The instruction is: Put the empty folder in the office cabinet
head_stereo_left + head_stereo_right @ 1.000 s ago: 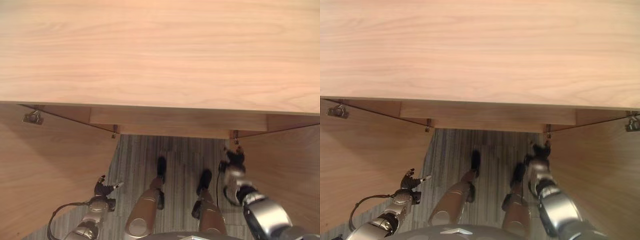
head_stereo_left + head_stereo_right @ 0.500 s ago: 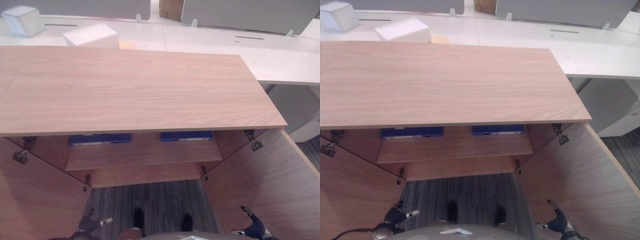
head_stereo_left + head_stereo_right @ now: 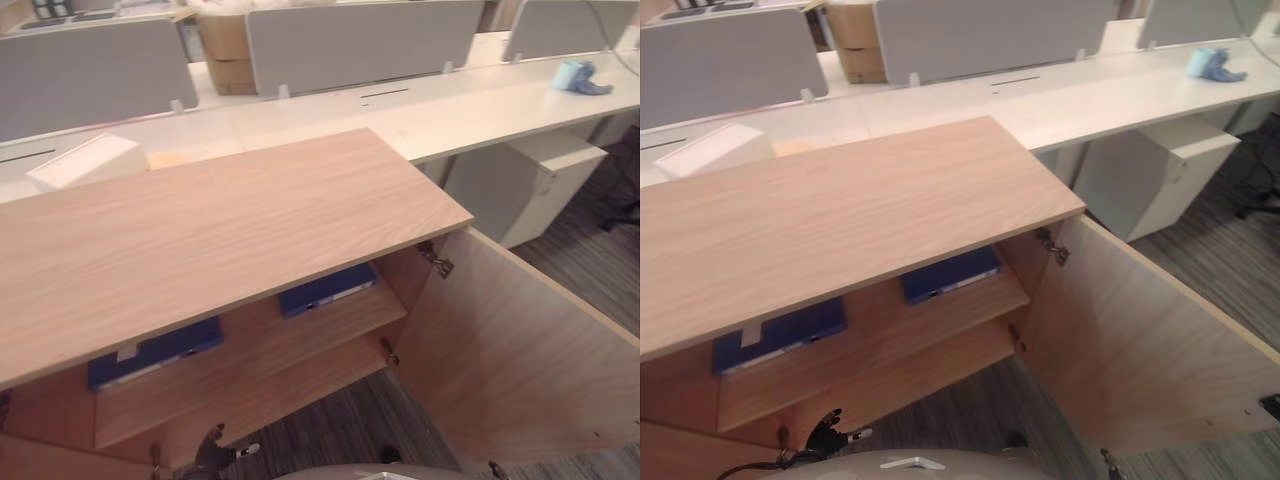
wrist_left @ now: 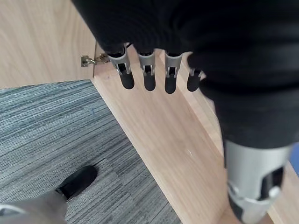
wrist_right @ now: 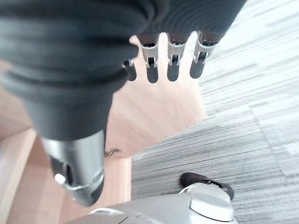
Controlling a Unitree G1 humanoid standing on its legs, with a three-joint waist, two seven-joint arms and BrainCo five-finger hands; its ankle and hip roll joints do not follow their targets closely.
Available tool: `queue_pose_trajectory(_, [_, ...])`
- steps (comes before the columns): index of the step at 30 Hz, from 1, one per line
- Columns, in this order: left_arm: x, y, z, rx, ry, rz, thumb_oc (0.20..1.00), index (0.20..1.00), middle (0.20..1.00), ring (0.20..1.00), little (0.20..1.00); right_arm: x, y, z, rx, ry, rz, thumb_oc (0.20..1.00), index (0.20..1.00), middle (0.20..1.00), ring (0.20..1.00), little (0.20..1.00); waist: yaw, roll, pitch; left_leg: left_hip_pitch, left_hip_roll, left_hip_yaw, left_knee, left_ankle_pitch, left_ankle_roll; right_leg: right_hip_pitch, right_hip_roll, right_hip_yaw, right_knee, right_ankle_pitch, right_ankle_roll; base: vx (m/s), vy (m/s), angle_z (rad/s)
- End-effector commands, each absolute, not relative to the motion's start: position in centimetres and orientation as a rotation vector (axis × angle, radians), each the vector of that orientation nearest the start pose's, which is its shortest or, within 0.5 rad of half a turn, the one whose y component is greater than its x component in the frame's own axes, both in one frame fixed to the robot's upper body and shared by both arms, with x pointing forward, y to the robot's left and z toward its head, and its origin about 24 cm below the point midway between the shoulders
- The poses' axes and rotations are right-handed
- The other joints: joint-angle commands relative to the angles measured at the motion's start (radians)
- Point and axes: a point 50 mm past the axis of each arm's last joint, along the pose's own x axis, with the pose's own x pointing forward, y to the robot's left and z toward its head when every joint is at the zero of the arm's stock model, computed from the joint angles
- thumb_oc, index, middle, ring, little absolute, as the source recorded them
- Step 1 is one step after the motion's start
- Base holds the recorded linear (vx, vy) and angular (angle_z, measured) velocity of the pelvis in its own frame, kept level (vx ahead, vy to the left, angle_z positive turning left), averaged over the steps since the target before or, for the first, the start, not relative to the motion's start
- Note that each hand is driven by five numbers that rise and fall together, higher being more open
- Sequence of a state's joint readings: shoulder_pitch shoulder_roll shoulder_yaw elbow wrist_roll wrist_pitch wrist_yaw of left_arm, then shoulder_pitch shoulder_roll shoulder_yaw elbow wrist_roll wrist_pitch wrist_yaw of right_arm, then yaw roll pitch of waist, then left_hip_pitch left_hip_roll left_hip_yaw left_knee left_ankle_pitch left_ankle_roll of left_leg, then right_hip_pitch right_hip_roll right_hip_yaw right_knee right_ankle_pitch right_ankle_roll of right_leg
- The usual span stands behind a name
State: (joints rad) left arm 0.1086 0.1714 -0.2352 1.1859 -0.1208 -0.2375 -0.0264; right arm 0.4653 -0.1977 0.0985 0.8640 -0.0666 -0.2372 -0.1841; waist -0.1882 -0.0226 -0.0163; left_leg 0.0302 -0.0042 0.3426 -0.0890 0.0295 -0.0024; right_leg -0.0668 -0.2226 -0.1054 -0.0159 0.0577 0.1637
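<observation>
Below, cabinet (image 3: 230, 215) doors open, folders (image 3: 325, 290) shelved

Eyes look down on the cabinet (image 3: 220, 220) — wrist views close by its base.

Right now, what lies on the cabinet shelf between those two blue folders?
Nothing: between the left blue folder and the right blue folder, the shelf is bare wood, as the left eye view shows.
</observation>
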Motion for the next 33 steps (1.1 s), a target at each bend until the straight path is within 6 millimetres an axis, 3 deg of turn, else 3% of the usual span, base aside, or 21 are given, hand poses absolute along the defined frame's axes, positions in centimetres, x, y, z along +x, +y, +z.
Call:
queue_pose_trajectory(1, [8.1,22.0,-16.0,0.181,1.044,0.056,1.000,1.000,1.000,1.000,1.000,3.0,-24.0,-14.4,-0.273,0.981,-0.401,1.000,1.000,1.000,1.000,1.000,-0.019,-0.014,0.053,0.016,0.033,-0.029,0.027,-0.069,-0.053,-0.025,-0.106,0.061,-0.009,0.170,0.097,0.07,0.013,-0.45])
queue_pose_trajectory(5, [9.2,21.2,-15.8,0.155,1.006,0.048,1.000,1.000,1.000,1.000,1.000,3.4,-24.8,-14.6,-0.257,1.003,-0.516,1.000,1.000,1.000,1.000,1.000,-0.018,-0.006,0.062,0.033,0.045,0.001,0.022,-0.065,-0.048,-0.054,-0.097,0.064,0.012,0.176,0.097,0.01,-0.052,-0.49])
queue_pose_trajectory(6, [10.0,21.4,-15.5,0.147,0.981,0.059,1.000,1.000,1.000,1.000,1.000,4.1,-26.1,-14.5,-0.264,1.005,-0.615,1.000,1.000,1.000,1.000,1.000,0.008,0.013,0.078,0.036,0.084,0.029,0.021,-0.051,-0.052,-0.073,-0.107,-0.014,0.081,0.155,0.089,-0.07,-0.148,-0.51])
queue_pose_trajectory(7, [10.3,21.6,-15.3,0.144,0.967,0.056,1.000,1.000,1.000,1.000,1.000,4.0,-26.6,-14.6,-0.254,1.023,-0.668,1.000,1.000,1.000,1.000,1.000,0.018,0.022,0.082,0.031,0.099,0.025,0.023,-0.043,-0.056,-0.063,-0.111,-0.036,0.111,0.133,0.079,-0.09,-0.209,-0.39])
queue_pose_trajectory(9, [10.5,22.2,-15.1,0.154,0.954,0.057,1.000,1.000,1.000,1.000,1.000,4.3,-27.9,-14.4,-0.234,1.027,-0.775,1.000,1.000,1.000,1.000,1.000,0.041,0.029,0.091,0.027,0.124,0.006,0.029,-0.029,-0.063,-0.037,-0.107,-0.028,0.177,0.095,0.076,-0.05,-0.154,-0.21])
queue_pose_trajectory(12, [10.4,22.6,-14.9,0.151,0.944,0.063,1.000,1.000,1.000,1.000,1.000,4.5,-29.3,-14.0,-0.202,1.018,-0.897,1.000,1.000,1.000,1.000,1.000,0.070,0.026,0.084,0.008,0.147,-0.005,0.036,-0.017,-0.074,-0.012,-0.102,-0.016,0.180,0.068,0.076,-0.03,-0.258,0.34])
queue_pose_trajectory(13, [10.0,22.9,-14.8,0.166,0.949,0.053,1.000,1.000,1.000,1.000,1.000,4.1,-30.1,-13.9,-0.183,1.033,-0.960,1.000,1.000,1.000,1.000,1.000,0.104,0.019,0.062,-0.002,0.166,-0.008,0.044,-0.003,-0.093,0.045,-0.089,-0.031,0.131,-0.001,0.067,0.03,-0.177,0.37])
queue_pose_trajectory(14, [10.0,22.9,-14.8,0.167,0.949,0.052,1.000,1.000,1.000,1.000,1.000,4.1,-30.1,-13.9,-0.182,1.033,-0.961,1.000,1.000,1.000,1.000,1.000,0.104,0.019,0.063,-0.001,0.167,-0.008,0.045,-0.003,-0.095,0.049,-0.088,-0.033,0.128,-0.001,0.066,0.04,-0.381,0.23])
queue_pose_trajectory(16, [9.0,23.1,-15.1,0.162,0.988,0.059,1.000,1.000,1.000,1.000,1.000,4.2,-32.2,-12.9,-0.204,1.003,-1.079,1.000,1.000,1.000,1.000,1.000,0.128,0.019,0.036,-0.010,0.223,0.002,0.050,0.037,-0.133,0.082,-0.035,-0.051,0.027,-0.022,0.058,0.03,-0.365,0.02])
queue_pose_trajectory(21, [8.7,22.6,-15.3,0.127,0.999,0.041,1.000,1.000,1.000,1.000,1.000,6.5,-37.4,-9.2,-0.321,0.836,-1.198,1.000,1.000,1.000,1.000,1.000,0.137,0.058,0.024,-0.020,0.283,-0.004,0.020,0.100,-0.169,0.122,0.029,-0.074,-0.058,-0.025,0.037,-0.01,-0.187,-0.18])
queue_pose_trajectory(24, [8.7,22.4,-15.3,0.119,0.997,0.019,1.000,1.000,1.000,1.000,1.000,9.0,-39.4,-6.9,-0.387,0.728,-1.157,1.000,1.000,1.000,1.000,1.000,0.145,0.090,0.022,-0.028,0.303,-0.007,0.006,0.122,-0.181,0.130,0.054,-0.082,-0.071,-0.038,0.025,-0.03,-0.060,0.04])
queue_pose_trajectory(28, [8.2,22.6,-15.4,0.129,1.019,0.012,1.000,1.000,1.000,1.000,1.000,11.1,-39.5,-6.2,-0.391,0.673,-1.020,1.000,1.000,1.000,1.000,1.000,0.147,0.101,0.019,-0.027,0.312,-0.007,0.002,0.131,-0.187,0.134,0.064,-0.086,-0.071,-0.041,0.016,-0.01,-0.014,0.09])
queue_pose_trajectory(31, [7.7,22.7,-15.6,0.152,1.039,0.000,1.000,1.000,1.000,1.000,1.000,12.5,-38.5,-6.2,-0.418,0.654,-0.868,1.000,1.000,1.000,1.000,1.000,0.150,0.102,0.019,-0.029,0.314,-0.009,0.002,0.133,-0.189,0.134,0.067,-0.090,-0.071,-0.042,0.012,-0.03,-0.009,0.05])
queue_pose_trajectory(33, [7.5,22.6,-15.7,0.162,1.058,-0.009,1.000,1.000,1.000,1.000,1.000,14.6,-36.3,-6.3,-0.422,0.597,-0.664,1.000,1.000,1.000,1.000,1.000,0.152,0.099,0.017,-0.029,0.312,-0.012,0.002,0.133,-0.189,0.138,0.067,-0.095,-0.071,-0.040,0.008,-0.02,-0.016,-0.02])
